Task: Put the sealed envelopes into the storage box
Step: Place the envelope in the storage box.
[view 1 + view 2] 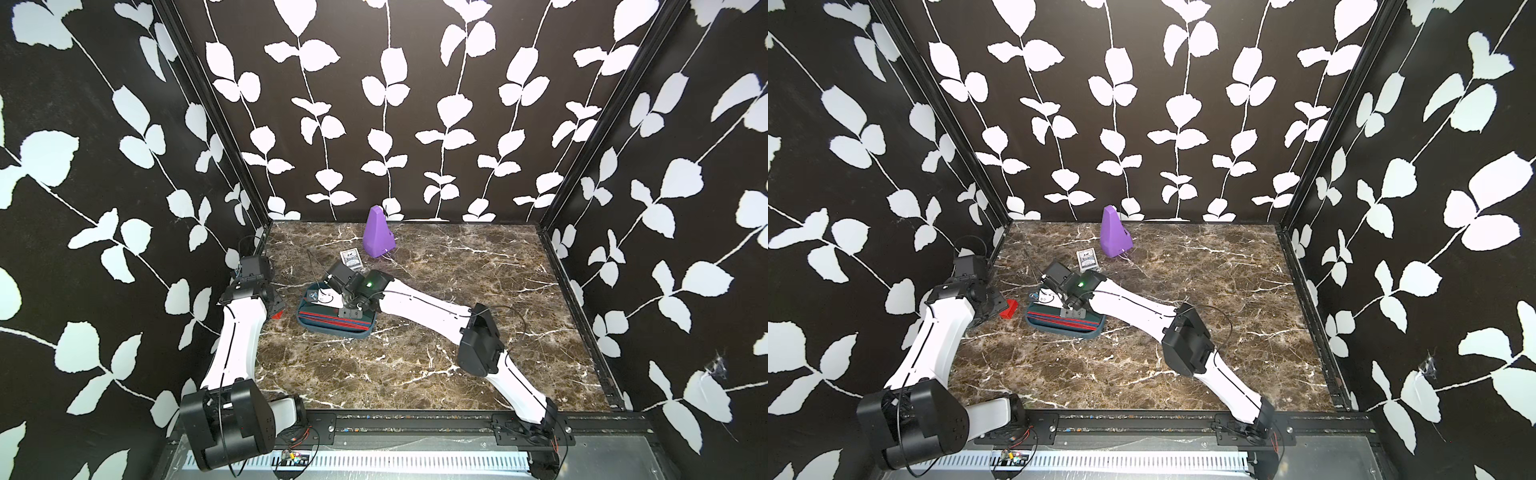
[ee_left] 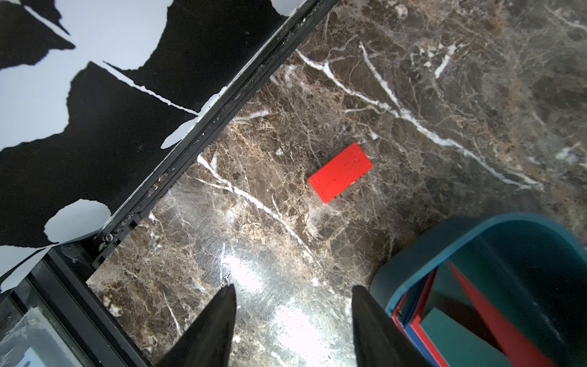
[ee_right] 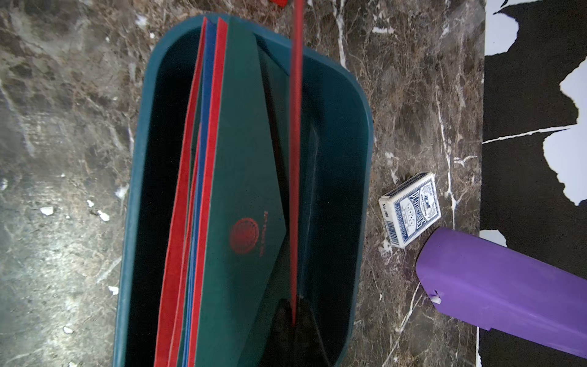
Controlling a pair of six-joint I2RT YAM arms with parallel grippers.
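Envelope (image 3: pixel 296 143) between right pincer (image 3: pixel 294 313) jaws

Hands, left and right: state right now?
Left hand: open, empty.
Right hand: shut on a red envelope at the storage box.

The card pack (image 3: pixel 409 209) at about twelve o'clock from the storage box (image 1: pixel 332 331) reads "No. 988" beside a barcode (image 3: pixel 394 236) on its white side, while the green envelope (image 3: pixel 244 159) carries red lettering by its seal (image 3: pixel 244 236) that is too blurred to read.

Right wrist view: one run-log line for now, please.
right gripper: shut on red envelope | edge-on over storage box | other envelopes inside | left gripper: open, empty
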